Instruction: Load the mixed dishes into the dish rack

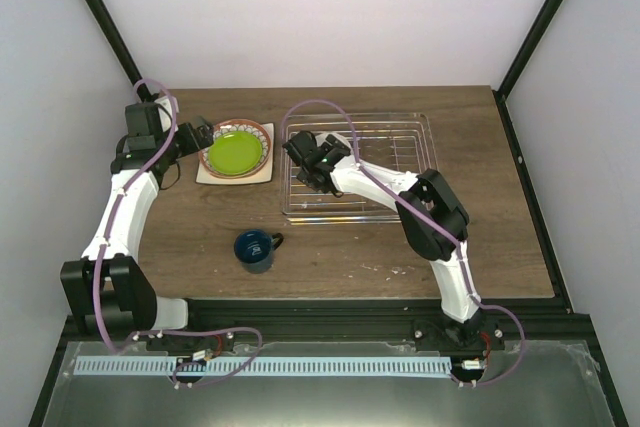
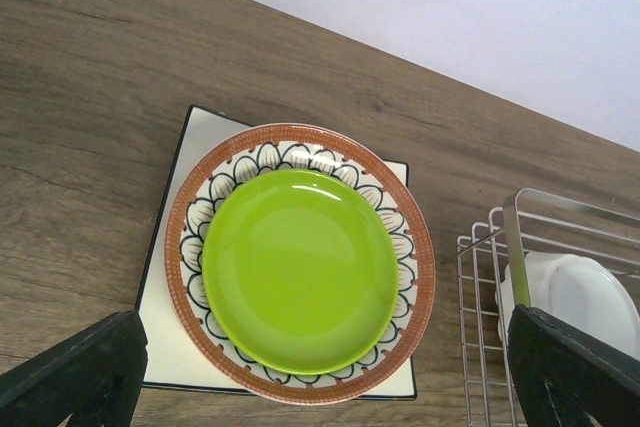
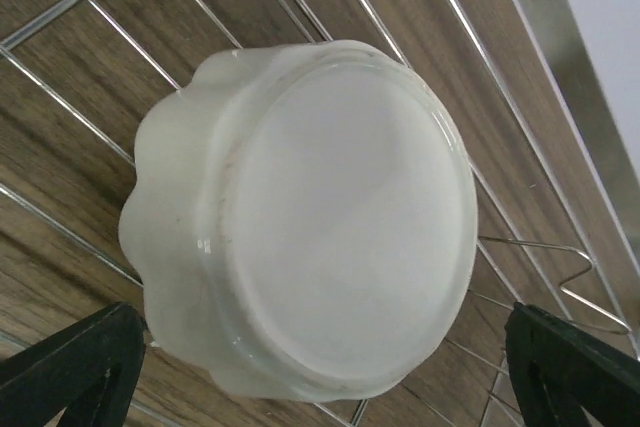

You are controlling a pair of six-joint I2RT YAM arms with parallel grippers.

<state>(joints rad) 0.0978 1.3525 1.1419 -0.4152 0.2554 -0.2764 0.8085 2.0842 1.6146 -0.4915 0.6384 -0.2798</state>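
A lime-green plate [image 2: 300, 267] lies on a beige floral plate [image 2: 405, 222], which lies on a white square plate [image 2: 165, 347]; the stack [image 1: 236, 152] sits left of the dish rack [image 1: 395, 162]. My left gripper [image 2: 320, 392] hovers open over the stack's left edge, touching nothing. A white scalloped bowl [image 3: 310, 217] rests upside down on the rack wires [image 3: 90, 7]. My right gripper [image 3: 320, 377] stands open around the bowl, its fingers [image 3: 70, 372] apart from it. In the top view the right gripper [image 1: 304, 159] covers the bowl. The dark blue mug [image 1: 257, 250] stands upright on the table.
The wooden table [image 1: 180, 247] ends at a white wall behind. The rack's left corner [image 2: 485, 317] with the bowl [image 2: 575, 292] shows at the right of the left wrist view. The right arm's elbow [image 1: 435, 212] reaches over the rack's near edge.
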